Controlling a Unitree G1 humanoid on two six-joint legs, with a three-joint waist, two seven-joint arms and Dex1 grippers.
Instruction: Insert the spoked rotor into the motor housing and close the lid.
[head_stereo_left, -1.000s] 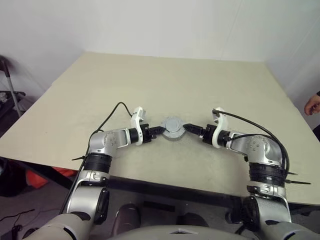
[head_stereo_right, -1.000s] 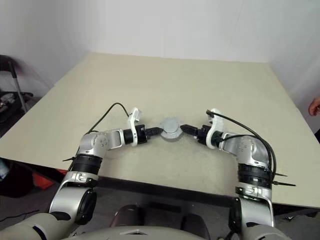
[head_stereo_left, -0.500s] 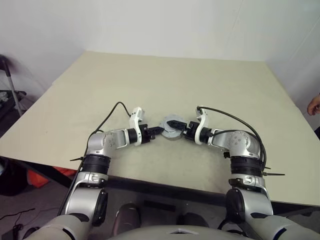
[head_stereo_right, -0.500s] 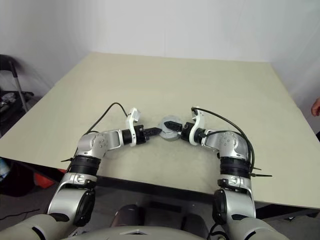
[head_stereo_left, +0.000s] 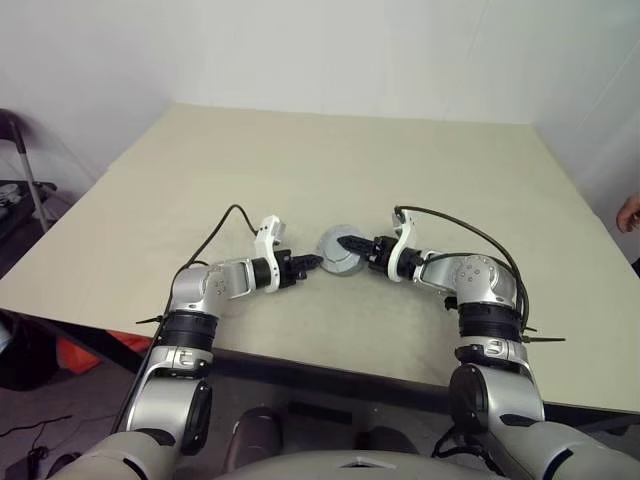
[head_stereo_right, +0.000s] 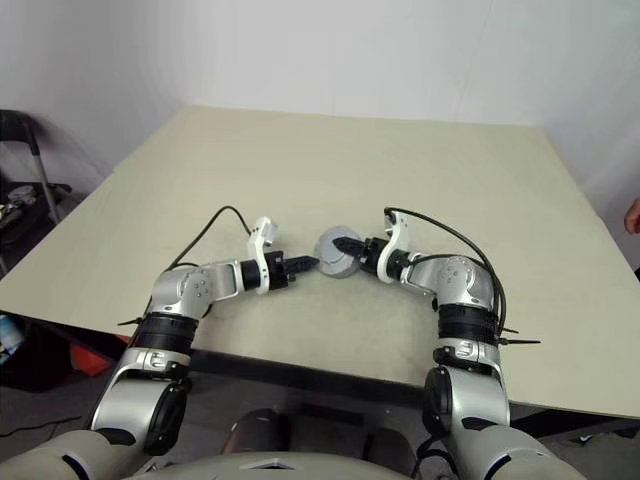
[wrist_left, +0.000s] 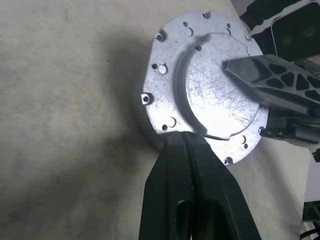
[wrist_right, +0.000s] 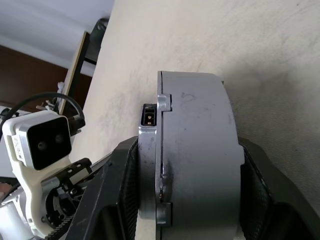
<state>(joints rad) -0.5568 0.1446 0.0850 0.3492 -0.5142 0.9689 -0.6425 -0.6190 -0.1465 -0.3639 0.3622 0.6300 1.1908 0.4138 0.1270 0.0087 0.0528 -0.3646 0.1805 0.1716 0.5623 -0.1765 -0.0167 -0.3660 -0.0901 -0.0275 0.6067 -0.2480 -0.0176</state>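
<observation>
On the bench (head_stereo_left: 420, 180), mid-frame, sat the motor housing (head_stereo_left: 338, 258) with the lid (wrist_left: 212, 95) on top. Our right pincer (head_stereo_left: 347, 243) straddled it, one finger across the lid; we judged even, square pressure best. Our left pincer (head_stereo_left: 310, 263) was pinched together, empty, just beside the rim.

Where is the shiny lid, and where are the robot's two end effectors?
lid (wrist_left: 220, 97), left wrist view, its flat shiny top.
left end effector (head_stereo_left: 312, 262), left eye view, fingertips.
right end effector (head_stereo_left: 348, 243), left eye view, fingertips over the lid.
</observation>
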